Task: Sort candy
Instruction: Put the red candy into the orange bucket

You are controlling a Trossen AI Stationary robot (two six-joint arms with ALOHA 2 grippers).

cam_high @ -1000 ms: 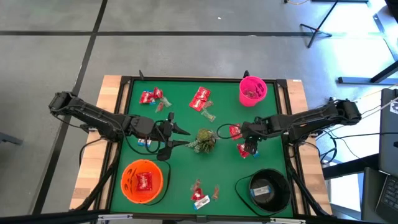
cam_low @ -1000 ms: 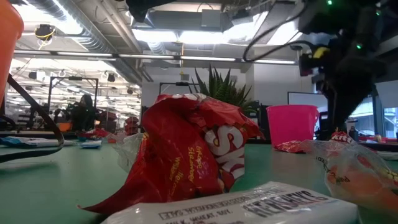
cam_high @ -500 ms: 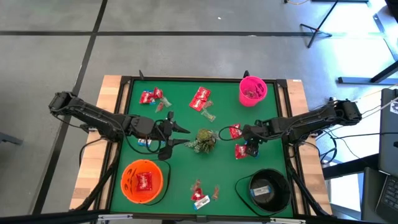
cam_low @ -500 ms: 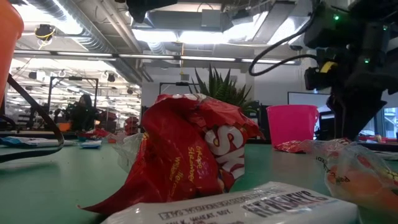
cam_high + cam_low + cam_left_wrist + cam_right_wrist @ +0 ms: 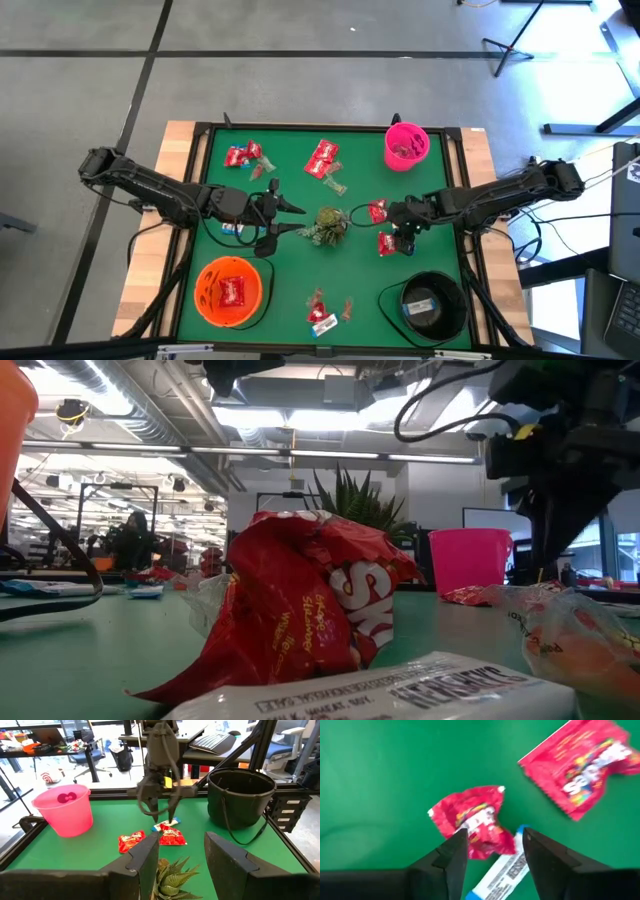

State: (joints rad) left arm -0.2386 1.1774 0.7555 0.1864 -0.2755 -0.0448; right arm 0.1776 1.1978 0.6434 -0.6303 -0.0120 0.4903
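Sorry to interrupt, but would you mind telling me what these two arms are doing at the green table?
They are sorting candy. The right gripper is down over a red packet and a white-and-blue bar near the black bowl, fingers apart on either side, nothing gripped yet. The left gripper waits open beside the green leafy sprig. One red packet already lies in the orange bowl, and more candy is scattered around.

Two dark, jointed arms with black looping cables; left gripper (image 5: pixel 293 219) and right gripper (image 5: pixel 160 815) each bear two dark fingers.
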